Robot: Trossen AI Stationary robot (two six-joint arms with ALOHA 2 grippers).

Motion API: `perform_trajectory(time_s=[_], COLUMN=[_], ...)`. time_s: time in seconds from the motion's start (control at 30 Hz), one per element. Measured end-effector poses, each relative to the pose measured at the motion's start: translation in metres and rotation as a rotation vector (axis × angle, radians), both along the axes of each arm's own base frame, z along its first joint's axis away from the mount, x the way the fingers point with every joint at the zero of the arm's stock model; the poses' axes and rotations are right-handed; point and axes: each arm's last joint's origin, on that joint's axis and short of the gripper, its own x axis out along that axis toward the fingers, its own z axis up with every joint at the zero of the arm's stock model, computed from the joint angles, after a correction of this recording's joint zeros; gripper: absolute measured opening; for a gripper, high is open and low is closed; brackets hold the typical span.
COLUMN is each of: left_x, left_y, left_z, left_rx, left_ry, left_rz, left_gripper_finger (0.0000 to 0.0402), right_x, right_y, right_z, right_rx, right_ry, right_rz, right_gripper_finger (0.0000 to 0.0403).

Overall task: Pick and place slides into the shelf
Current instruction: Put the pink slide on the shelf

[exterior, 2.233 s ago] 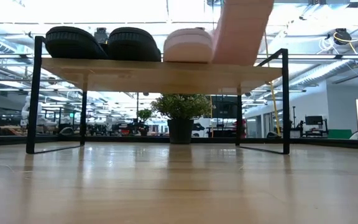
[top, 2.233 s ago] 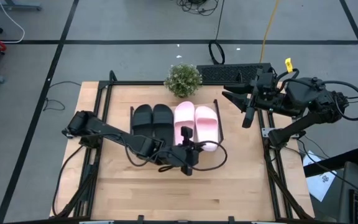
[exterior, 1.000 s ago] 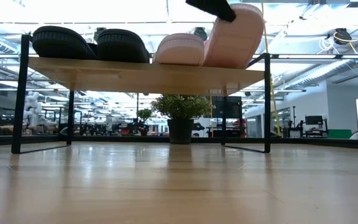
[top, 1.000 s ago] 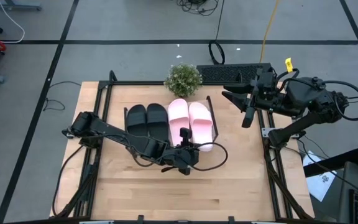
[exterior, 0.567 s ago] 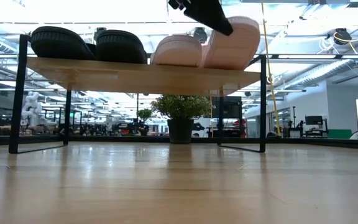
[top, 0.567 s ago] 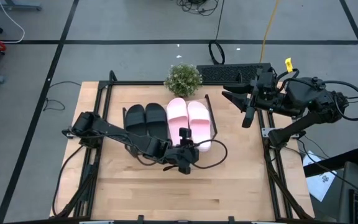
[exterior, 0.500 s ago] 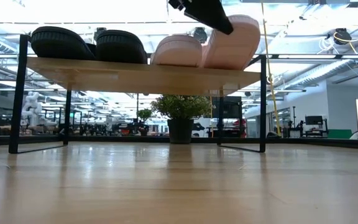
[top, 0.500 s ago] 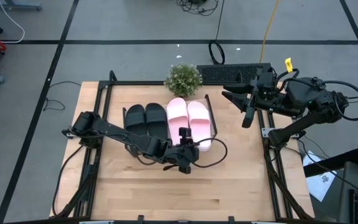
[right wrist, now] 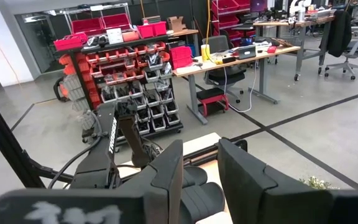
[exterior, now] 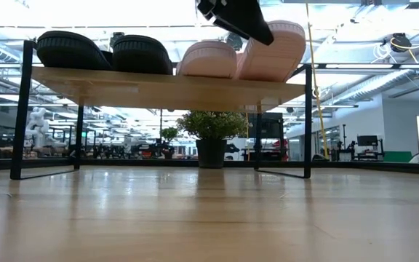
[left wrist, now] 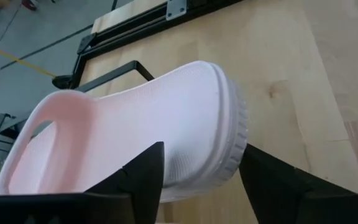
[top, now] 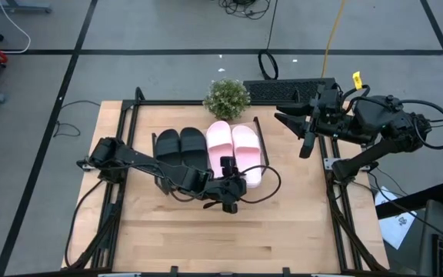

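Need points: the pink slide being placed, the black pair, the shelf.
pink slide (left wrist: 166,124), left wrist view, on its footbed.
black pair (top: 181,145), high view, on the straps.
shelf (exterior: 158,86), low view, on the board's front edge.

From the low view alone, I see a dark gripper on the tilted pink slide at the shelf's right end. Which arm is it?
Observer: The left gripper; its arm reaches in from the left.
Operator: Does it grip the slide?
Observer: Yes. The left wrist view shows its fingers on either side of the pink slide, at the heel end.
Operator: And the other arm?
Observer: The right gripper hangs open near the right edge of the table, holding nothing.
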Motion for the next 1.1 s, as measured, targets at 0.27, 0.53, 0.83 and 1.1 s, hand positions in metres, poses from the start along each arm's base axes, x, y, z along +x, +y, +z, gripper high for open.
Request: perform_trajectory(time_s=[0.27, 0.53, 0.83, 1.1], left_x=[-0.0009, -0.001, -0.0006, 0.0], left_y=[0.0009, 0.0009, 0.0006, -0.0067], left_z=[-0.001, -0.0008, -0.0004, 0.0027], left_rx=[-0.019, -0.019, -0.029, -0.03], left_ry=[0.007, 0.007, -0.003, -0.038], left_rz=[0.018, 0.018, 0.023, -0.002], left_gripper_finger=[0.0248, 0.0284, 0.0309, 0.0319], right_x=[0.0001, 0.0059, 0.0077, 0.0077], right_y=[0.0, 0.0018, 0.0024, 0.0025], right_z=[0.0, -0.0027, -0.0035, -0.0035], right_rx=[0.0, -0.004, -0.008, -0.008], right_ry=[0.0, 0.014, 0.019, 0.019], right_rz=[0.0, 0.0, 0.001, 0.001], right_gripper_finger=[0.0089, 0.0089, 0.0089, 0.0089])
